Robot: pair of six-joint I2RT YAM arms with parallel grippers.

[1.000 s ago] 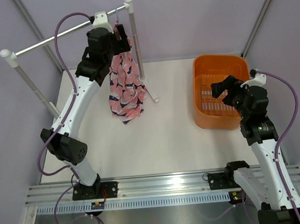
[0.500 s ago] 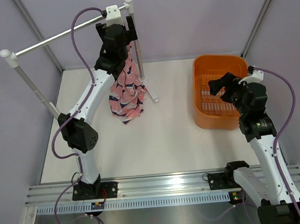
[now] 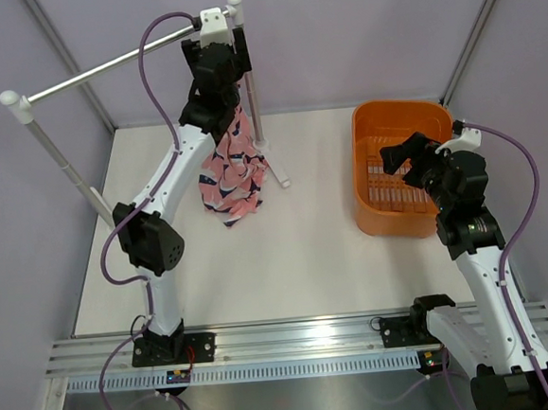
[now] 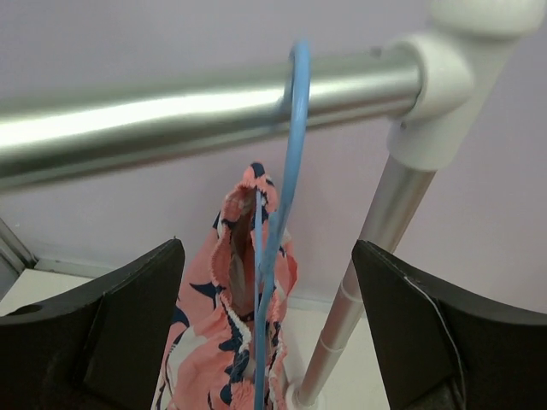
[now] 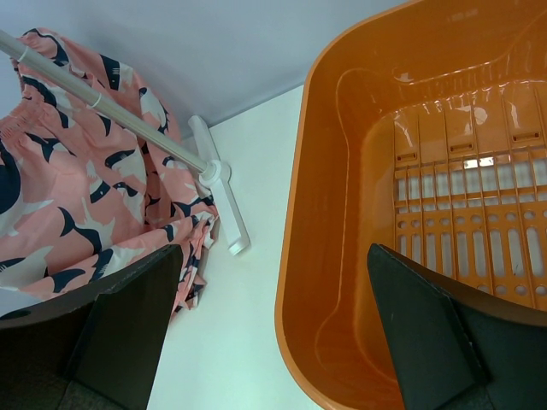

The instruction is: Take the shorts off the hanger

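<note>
The pink shorts (image 3: 231, 170) with navy and white shapes hang bunched on the light-blue wire hanger (image 4: 286, 171). The hanger's hook sits over the silver rail (image 4: 171, 111). In the left wrist view the shorts (image 4: 205, 342) drape below the hook. My left gripper (image 3: 217, 57) is up at the rail's right end, right by the hook. It is open (image 4: 267, 256), with the hanger wire and the shorts' waistband between the two fingers, not touching them. My right gripper (image 3: 398, 157) is open and empty (image 5: 273, 256) above the orange basket's left rim.
The clothes rail (image 3: 102, 71) runs from a left post (image 3: 57, 156) to a right post (image 3: 250, 83) with a white foot (image 3: 276, 172) beside the shorts. The orange basket (image 3: 361, 198) stands at the right; its wall (image 5: 359, 213) shows nothing inside.
My left arm has moved slightly toward the rail, and its gripper is still at the hanger hook. My right gripper has shifted slightly over the basket rim. The shorts hang as before.
</note>
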